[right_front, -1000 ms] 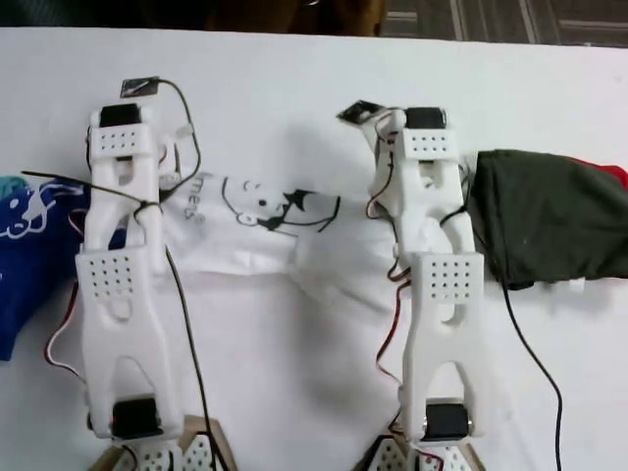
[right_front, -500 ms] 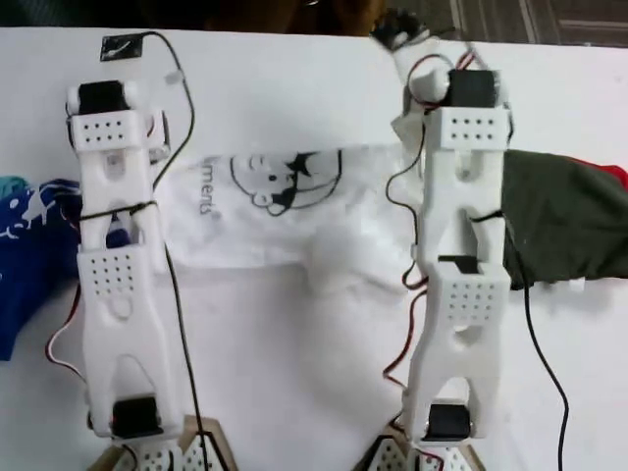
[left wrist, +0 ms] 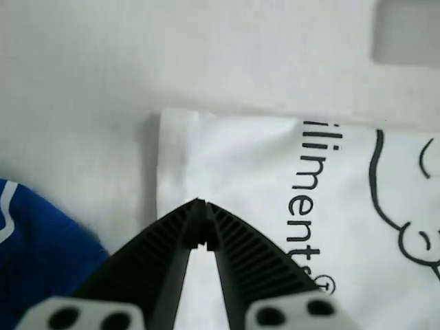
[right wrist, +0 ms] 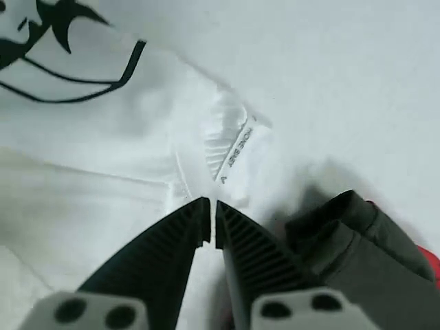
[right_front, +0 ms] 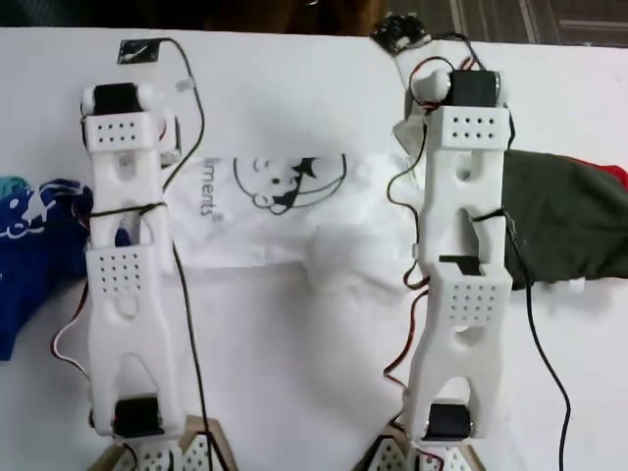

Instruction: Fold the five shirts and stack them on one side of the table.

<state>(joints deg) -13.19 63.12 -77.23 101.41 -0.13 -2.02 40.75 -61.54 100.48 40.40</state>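
Worktop: smooth, plain white, running under both my arms.
White shirt: thin soft cloth folded into a long band. It lies across the middle of the high view between my arms. It carries a black line drawing and lettering, with a rumpled lump along its lower edge.
Left claw: black ribbed fingers clenched tip to tip over the band's folded end, just beside the lettering. I cannot tell whether any cloth is caught between them.
Right claw: the same ribbed black, clenched to a hairline slit, tips at the shirt's ribbed collar and its label.
Blue shirt: rumpled, white print, at the left edge of the high view. A strip of worktop separates it from the white shirt.
Dark green shirt: thick folded bundle at the right edge, lying on a red cloth and just beside my right claw.
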